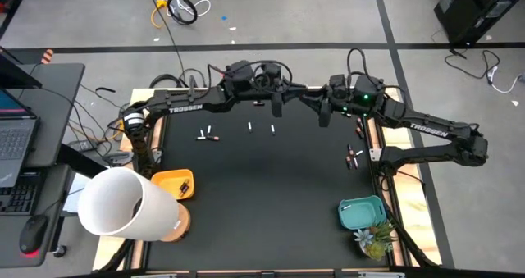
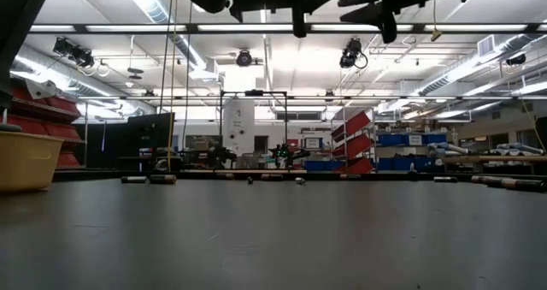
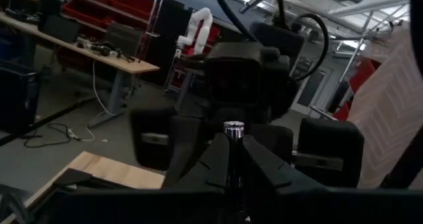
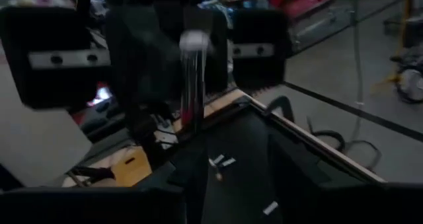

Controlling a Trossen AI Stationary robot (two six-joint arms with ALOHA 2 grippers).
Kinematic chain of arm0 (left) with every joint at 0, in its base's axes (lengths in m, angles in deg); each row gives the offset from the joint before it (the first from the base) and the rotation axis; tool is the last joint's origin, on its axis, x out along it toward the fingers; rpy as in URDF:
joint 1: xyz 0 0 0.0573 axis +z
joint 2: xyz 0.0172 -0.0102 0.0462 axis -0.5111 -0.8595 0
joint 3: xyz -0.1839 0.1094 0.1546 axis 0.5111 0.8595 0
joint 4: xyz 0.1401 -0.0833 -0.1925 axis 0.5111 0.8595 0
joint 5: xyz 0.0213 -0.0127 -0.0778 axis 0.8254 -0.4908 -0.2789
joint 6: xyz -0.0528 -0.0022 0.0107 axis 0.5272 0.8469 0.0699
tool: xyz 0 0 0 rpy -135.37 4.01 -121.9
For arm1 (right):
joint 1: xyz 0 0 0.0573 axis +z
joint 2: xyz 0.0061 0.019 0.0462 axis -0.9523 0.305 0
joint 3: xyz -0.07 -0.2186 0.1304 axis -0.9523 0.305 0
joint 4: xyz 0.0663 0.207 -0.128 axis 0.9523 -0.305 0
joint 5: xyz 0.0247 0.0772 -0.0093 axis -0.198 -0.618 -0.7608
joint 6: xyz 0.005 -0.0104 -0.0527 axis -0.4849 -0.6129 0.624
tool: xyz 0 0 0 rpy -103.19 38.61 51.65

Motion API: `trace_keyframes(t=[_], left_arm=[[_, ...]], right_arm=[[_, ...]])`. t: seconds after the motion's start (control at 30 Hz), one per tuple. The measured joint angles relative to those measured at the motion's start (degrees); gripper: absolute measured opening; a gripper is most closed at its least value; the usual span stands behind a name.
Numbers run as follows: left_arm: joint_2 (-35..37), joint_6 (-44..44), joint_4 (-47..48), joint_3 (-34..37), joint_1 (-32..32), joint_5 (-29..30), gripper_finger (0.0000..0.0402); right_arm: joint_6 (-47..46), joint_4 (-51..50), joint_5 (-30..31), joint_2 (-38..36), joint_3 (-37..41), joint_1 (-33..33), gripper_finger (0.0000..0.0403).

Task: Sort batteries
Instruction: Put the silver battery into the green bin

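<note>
Both arms reach in over the table's far edge, raised well above the black mat [image 1: 271, 196], with their grippers facing each other. My left gripper [image 1: 277, 107] is shut on a dark battery [image 3: 232, 151] with a silver end cap. My right gripper [image 1: 326, 116] is closing on the same battery [image 4: 192, 78]. Several loose batteries lie on their sides on the mat: a group at the far left [image 1: 206, 134], two near the far middle [image 1: 250, 127] [image 1: 273, 129] and some by the right edge [image 1: 353, 156]. My left gripper pinches the dark battery's body [image 3: 231, 166] between its two fingers. The battery lies along the fingers, its silver end cap [image 3: 232, 127] sticking out past the fingertips, clear of the mat. My right gripper does not yet pinch the battery between its two fingers.
A yellow bin [image 1: 174, 184] sits at the mat's near left beside a big white cylinder [image 1: 123, 200]. A teal bin [image 1: 362, 213] and a small plant [image 1: 373, 241] are at the near right. Cables run along the far edge [image 1: 184, 83].
</note>
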Motion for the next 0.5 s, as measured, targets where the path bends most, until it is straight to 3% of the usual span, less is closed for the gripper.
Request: trace_keyframes(t=[0.2,0.5], left_arm=[[0.0,-0.14,0.12,0.02,-0.5,1.69,0.0029],[0.0,-0.25,0.25,0.09,-0.92,1.7,0.0029]], right_arm=[[-1.1,3.57,-4.24,2.42,0.02,0.07,0.0141],[-1.38,7.36,-4.61,2.43,0.04,0.29,0.0132]])
